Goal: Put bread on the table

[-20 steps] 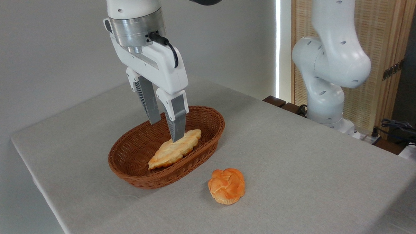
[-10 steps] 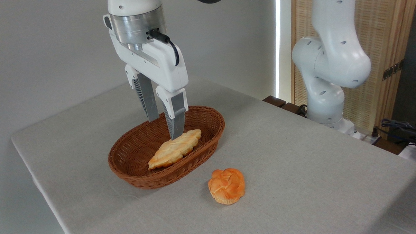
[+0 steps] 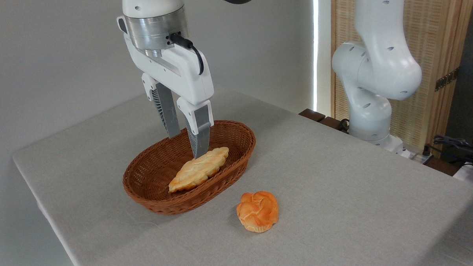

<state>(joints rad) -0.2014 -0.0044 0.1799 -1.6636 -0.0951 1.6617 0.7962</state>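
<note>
The bun lies on the table, just near and right of the basket and apart from it. The gripper hangs over the basket with fingers spread and empty, above the pastry inside.

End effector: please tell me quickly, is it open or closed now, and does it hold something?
End effector: open, holding nothing; it is above the basket, over the pale pastry.
</note>
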